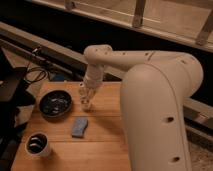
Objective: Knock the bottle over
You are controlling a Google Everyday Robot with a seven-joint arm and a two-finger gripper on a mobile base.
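The bottle (pixel 84 98) is small, slim and translucent white. It stands upright on the wooden table (pixel 110 145), just right of the dark bowl (pixel 55 104). My gripper (pixel 90 93) hangs from the white arm directly at the bottle's right side and upper part. It is touching the bottle or nearly so, and partly hides it. The arm's large white body fills the right half of the view.
A blue sponge (pixel 79 127) lies in front of the bottle. A white striped cup (pixel 37 144) stands at the table's front left. Black cables and dark equipment (pixel 20 90) sit to the left. A dark wall and rail run behind the table.
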